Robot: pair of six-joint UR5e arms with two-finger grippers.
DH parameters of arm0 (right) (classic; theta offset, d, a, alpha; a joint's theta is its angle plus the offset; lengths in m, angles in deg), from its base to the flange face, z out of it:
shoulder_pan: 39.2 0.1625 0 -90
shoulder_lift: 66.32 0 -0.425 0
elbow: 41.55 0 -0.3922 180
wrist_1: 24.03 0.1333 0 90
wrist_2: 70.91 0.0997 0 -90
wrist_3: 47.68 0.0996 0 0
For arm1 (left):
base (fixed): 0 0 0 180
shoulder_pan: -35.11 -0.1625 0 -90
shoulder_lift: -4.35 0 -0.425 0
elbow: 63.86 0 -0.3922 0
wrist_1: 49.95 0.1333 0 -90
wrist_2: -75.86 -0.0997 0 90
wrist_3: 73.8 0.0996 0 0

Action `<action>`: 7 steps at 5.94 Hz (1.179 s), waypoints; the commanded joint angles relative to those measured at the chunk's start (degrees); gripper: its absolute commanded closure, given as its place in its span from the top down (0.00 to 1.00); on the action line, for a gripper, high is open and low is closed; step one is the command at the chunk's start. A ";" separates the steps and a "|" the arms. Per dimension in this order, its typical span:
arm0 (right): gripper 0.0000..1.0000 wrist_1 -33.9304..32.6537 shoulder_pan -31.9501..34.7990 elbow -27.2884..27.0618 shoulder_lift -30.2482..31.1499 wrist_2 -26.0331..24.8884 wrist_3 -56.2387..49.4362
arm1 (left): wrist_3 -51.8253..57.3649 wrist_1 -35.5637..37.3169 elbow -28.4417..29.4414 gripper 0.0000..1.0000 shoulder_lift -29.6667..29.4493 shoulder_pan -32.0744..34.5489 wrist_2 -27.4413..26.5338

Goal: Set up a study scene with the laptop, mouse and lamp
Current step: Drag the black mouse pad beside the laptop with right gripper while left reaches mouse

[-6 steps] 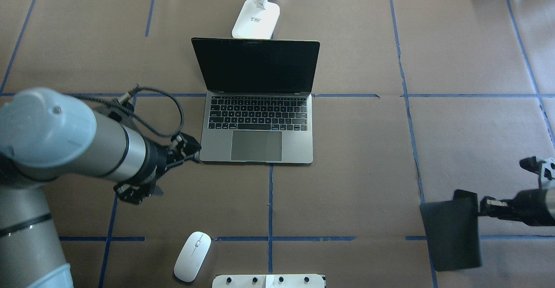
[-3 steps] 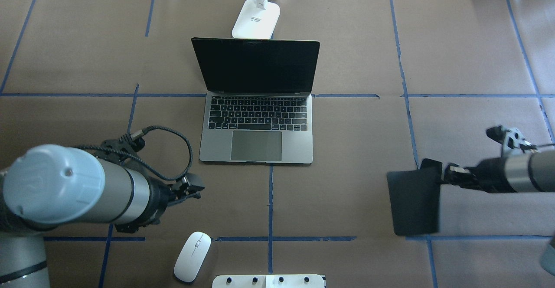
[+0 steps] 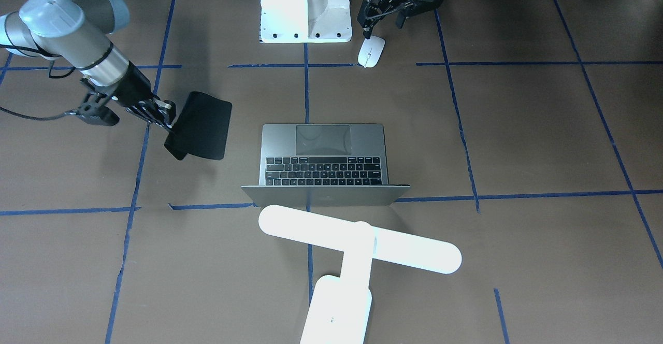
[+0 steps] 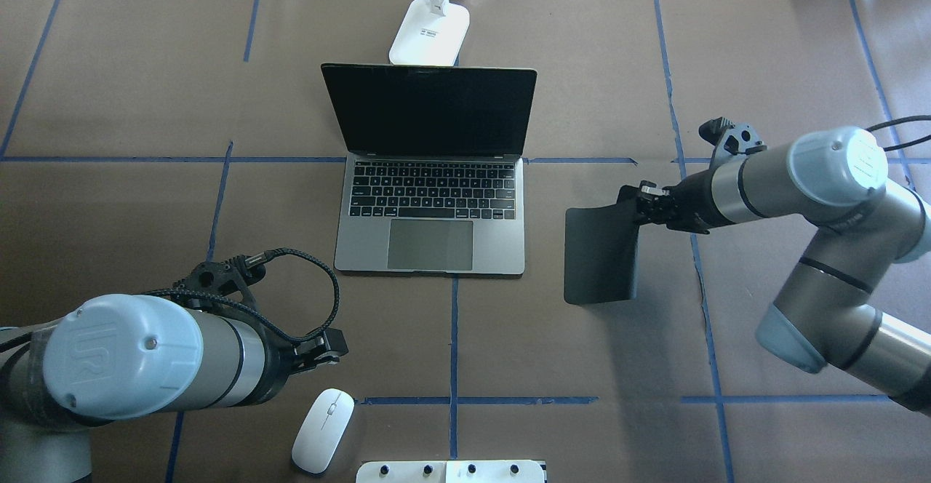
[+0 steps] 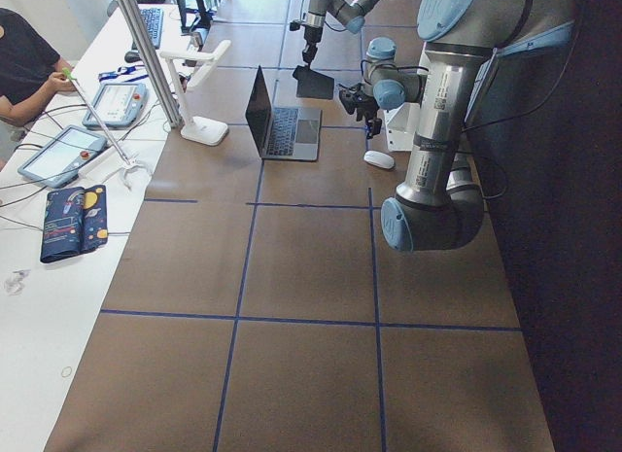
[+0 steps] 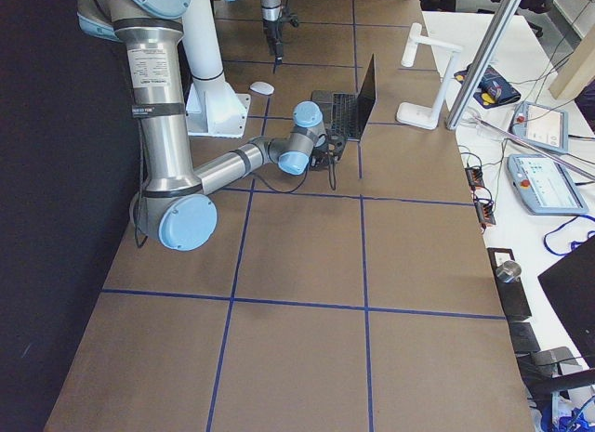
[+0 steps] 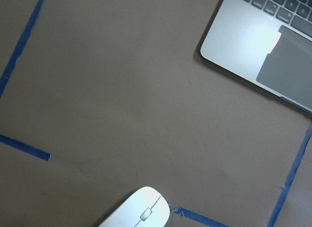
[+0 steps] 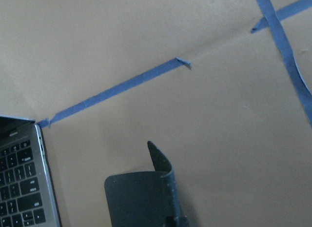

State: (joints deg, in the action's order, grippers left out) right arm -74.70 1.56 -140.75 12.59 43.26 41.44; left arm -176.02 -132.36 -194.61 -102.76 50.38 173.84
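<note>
overhead exterior view: the laptop (image 4: 433, 214) sat open in the middle of the table (image 4: 145, 90), its screen dark, with the lamp (image 4: 429, 32) standing just behind its lid. the right gripper (image 4: 641, 203) was closed on the right edge of a black mouse pad (image 4: 600, 254). the pad hung curled from the grip just beside the laptop's right side, apart from it. whether its lower edge touched the table could not be told. the mouse (image 4: 324, 430) lay by the table's near edge, well apart from the laptop. the left gripper (image 4: 329, 345) hovered high over it with nothing in it; how far open it was could not be told. the step in hand looked to be laying the pad down. next, the pad likely needed lowering flat and square to the laptop before release. then the left gripper would have to close across the mouse's narrow sides and carry it onto the pad.
</note>
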 commanded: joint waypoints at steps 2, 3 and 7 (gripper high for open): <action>0.00 -0.66 3.36 6.46 -4.54 0.26 -3.78 | 1.67 0.05 -0.03 1.00 0.23 -0.59 -0.43; 0.00 -0.66 4.32 7.09 -4.55 1.22 -6.39 | 5.94 0.14 0.06 1.00 0.32 -0.59 -0.25; 1.00 -0.48 6.61 6.75 -4.55 4.29 -7.47 | 26.41 -0.65 5.49 0.99 3.57 -6.73 -2.86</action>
State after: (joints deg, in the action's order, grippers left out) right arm -75.40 7.15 -133.61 8.00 46.07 34.14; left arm -154.16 -132.68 -191.12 -99.13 44.81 172.60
